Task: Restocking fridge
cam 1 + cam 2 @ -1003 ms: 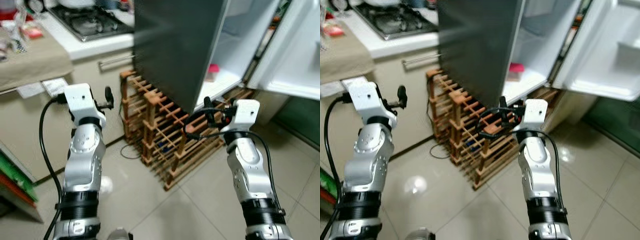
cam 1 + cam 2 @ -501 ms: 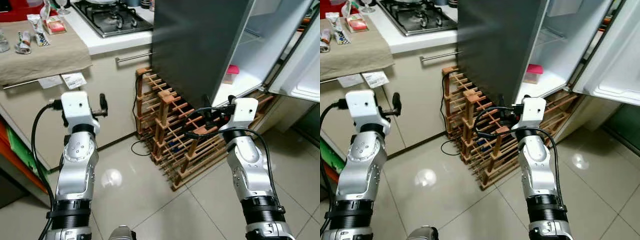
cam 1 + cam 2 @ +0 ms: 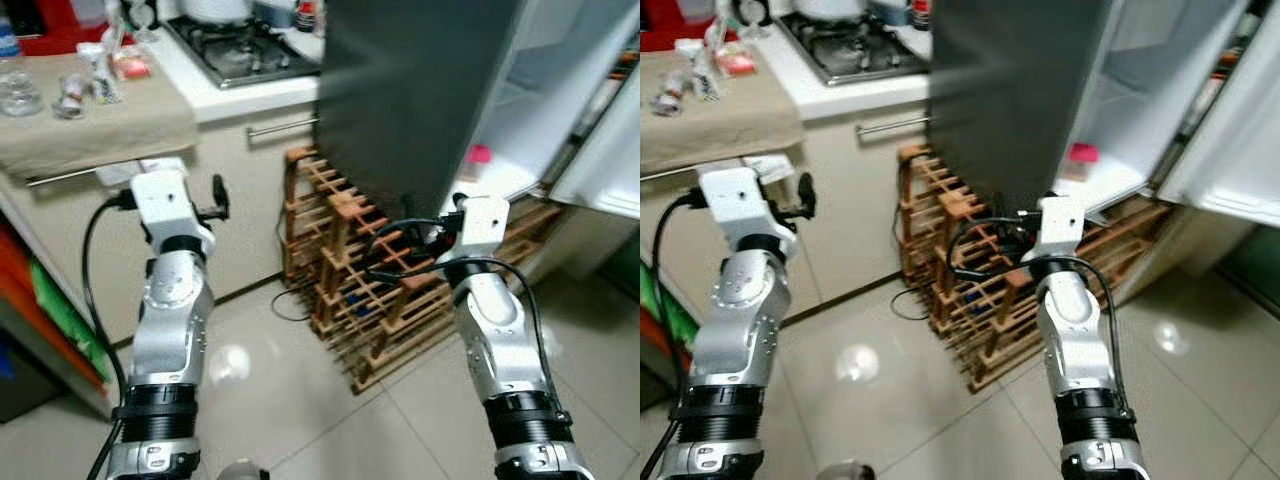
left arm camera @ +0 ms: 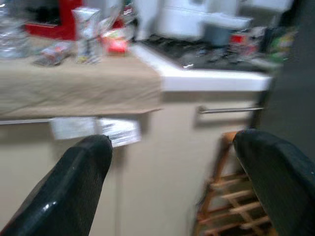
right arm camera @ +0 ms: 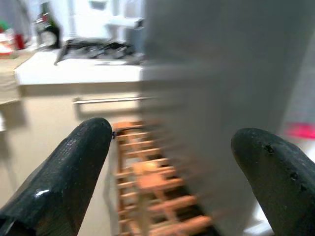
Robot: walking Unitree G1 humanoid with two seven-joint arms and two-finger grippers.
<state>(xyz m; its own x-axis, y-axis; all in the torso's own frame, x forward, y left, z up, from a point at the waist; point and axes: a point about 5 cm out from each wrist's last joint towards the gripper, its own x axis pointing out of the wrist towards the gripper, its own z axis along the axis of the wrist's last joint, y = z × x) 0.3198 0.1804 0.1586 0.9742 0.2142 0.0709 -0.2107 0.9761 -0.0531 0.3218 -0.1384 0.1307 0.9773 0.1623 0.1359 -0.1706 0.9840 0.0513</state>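
One wooden rack point(image 3: 370, 290) stands on tiled floor point(image 3: 290, 400) beside the fridge point(image 3: 420, 90).

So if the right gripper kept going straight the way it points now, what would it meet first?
Probably the dark fridge door, with the wooden rack just below that line. The right gripper is open and empty, and blur leaves depth uncertain.

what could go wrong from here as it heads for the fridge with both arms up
The wooden rack stands on the floor right ahead of the right gripper; swinging or stepping forward could knock it. A black cable trails on the tiles beside the rack, a possible snag for the feet. The open fridge door hangs close above the right arm and could be bumped. Both jaws are open and empty.
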